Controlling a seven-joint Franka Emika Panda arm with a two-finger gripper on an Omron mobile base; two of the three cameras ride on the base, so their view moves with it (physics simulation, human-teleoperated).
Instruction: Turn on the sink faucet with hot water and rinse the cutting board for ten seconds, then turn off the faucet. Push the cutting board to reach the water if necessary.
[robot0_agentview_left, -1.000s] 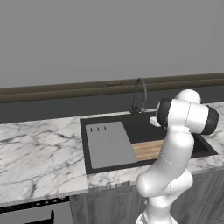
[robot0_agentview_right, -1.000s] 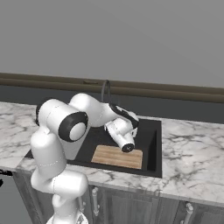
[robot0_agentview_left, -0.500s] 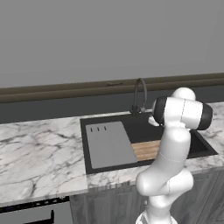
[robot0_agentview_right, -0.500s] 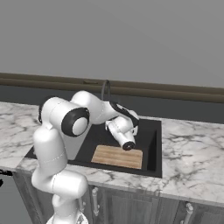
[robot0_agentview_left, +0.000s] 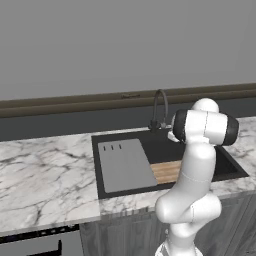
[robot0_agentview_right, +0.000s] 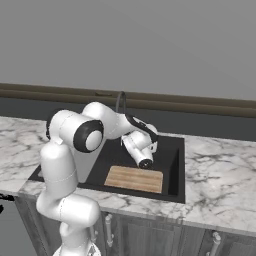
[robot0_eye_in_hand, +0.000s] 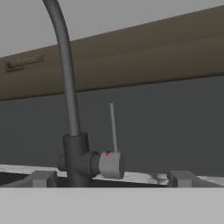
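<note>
The sink faucet (robot0_eye_in_hand: 66, 70) rises close in front of the hand, with its dark base (robot0_eye_in_hand: 77, 158), a grey side cap (robot0_eye_in_hand: 110, 164) and a thin lever (robot0_eye_in_hand: 112, 126) standing upright. My gripper (robot0_eye_in_hand: 111, 180) is open, and its fingertips (robot0_eye_in_hand: 42, 178) sit wide apart, low on either side of the cap without touching it. The faucet (robot0_agentview_left: 160, 107) stands behind the sink (robot0_agentview_left: 161, 147). The cutting board (robot0_agentview_right: 134, 179) lies flat at the front of the sink (robot0_agentview_right: 118, 161), partly behind the arm in the left base view (robot0_agentview_left: 166, 171). The water is out of view.
A larger grey slab with three slots (robot0_agentview_left: 124, 164) lies in the left half of the basin. White marble counter (robot0_agentview_left: 45, 170) flanks the sink on both sides (robot0_agentview_right: 220, 170). A dark backsplash ledge (robot0_eye_in_hand: 131, 52) runs behind the faucet.
The arm's upper links have swung slightly toward the faucet. The cutting board and the grey slab have not moved.
</note>
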